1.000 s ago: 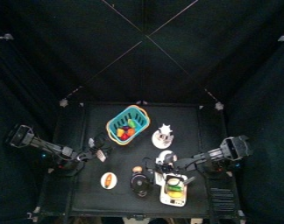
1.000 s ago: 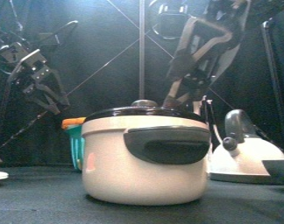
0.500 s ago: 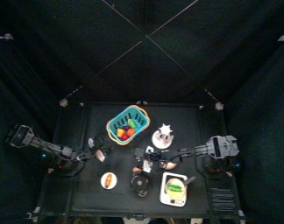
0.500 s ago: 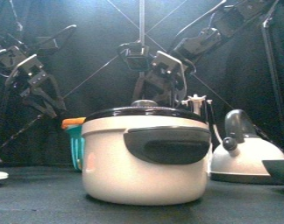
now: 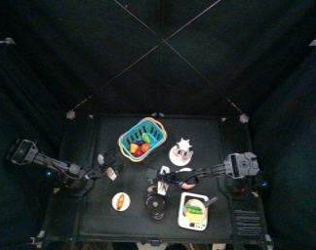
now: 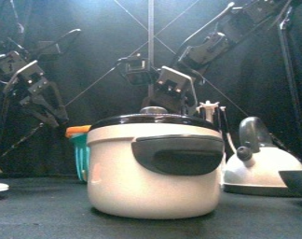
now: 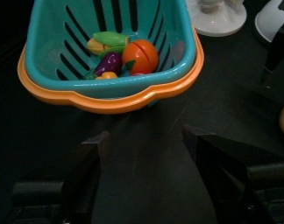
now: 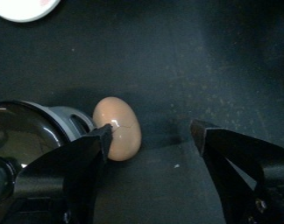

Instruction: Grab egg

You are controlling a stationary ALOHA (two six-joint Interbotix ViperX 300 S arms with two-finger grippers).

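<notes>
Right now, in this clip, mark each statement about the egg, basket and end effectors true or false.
1. The right end effector is open, its jaws standing wide apart. True.
2. The egg is clamped between the right jaws. False: it lies on the table, near one jaw, not gripped.
3. The teal basket holds toy vegetables. True.
4. The egg lies inside the basket. False: it lies on the table beside the black pot.
5. The left end effector is shut on the basket's rim. False: its jaws stand open, short of the basket.
</notes>
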